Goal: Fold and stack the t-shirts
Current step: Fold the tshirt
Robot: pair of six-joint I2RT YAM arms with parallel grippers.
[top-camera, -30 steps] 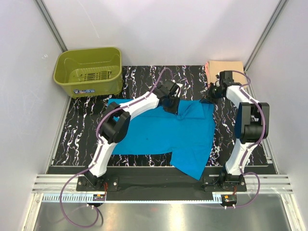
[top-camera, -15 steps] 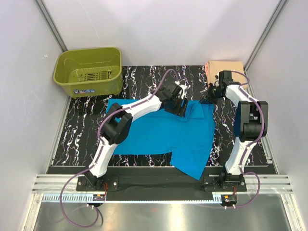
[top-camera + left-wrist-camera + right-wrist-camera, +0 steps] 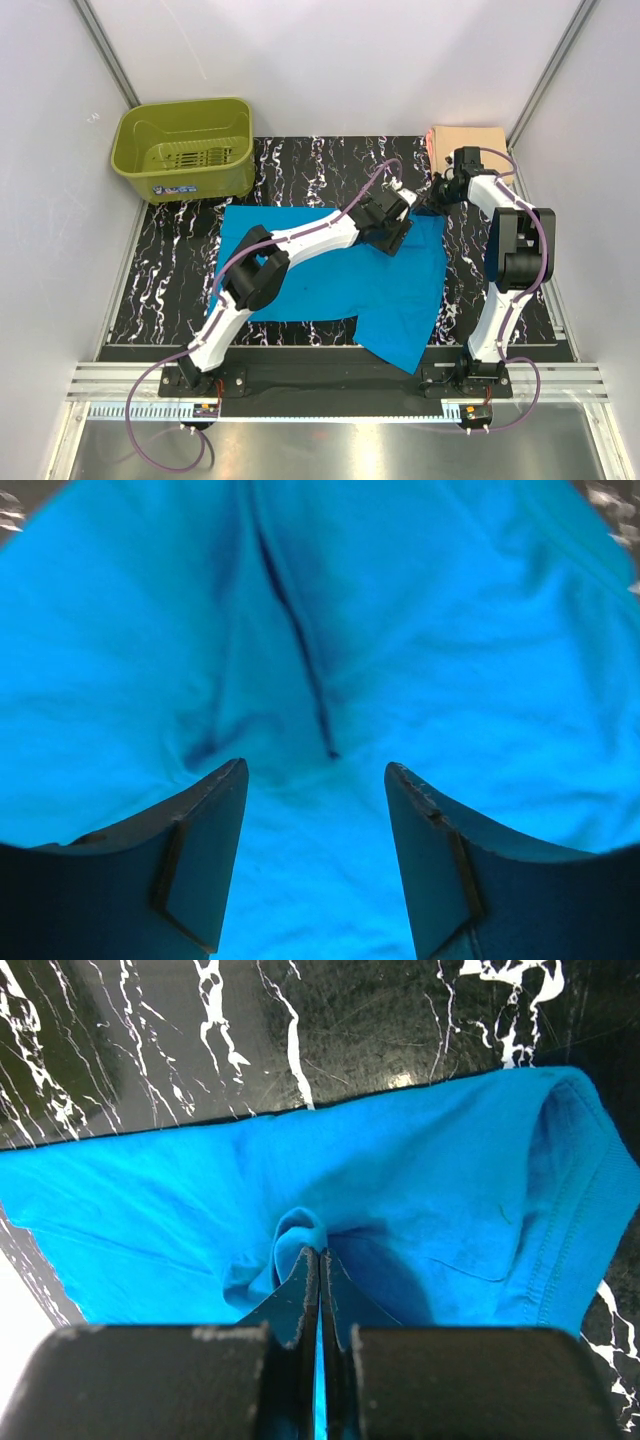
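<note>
The turquoise-blue t-shirt [image 3: 330, 275] lies spread on the black marbled table [image 3: 170, 270], one part hanging over the near edge. My left gripper [image 3: 398, 232] is open just above its far right part; the left wrist view shows the cloth [image 3: 320, 630] with a crease between the open fingers [image 3: 205, 850]. My right gripper [image 3: 437, 200] is shut on a pinched fold of the blue shirt [image 3: 300, 1230] at its far right corner. The peach-orange t-shirt [image 3: 467, 137] lies folded at the far right corner of the table.
An olive-green plastic basket [image 3: 185, 148] stands at the far left. White walls and metal frame posts enclose the table. A small dark block [image 3: 203, 221] sits beside the shirt's left edge.
My left gripper has moved to the right across the shirt's far edge, towards the right gripper. The shirt's far right part has been smoothed flatter. The right gripper has stayed in place.
</note>
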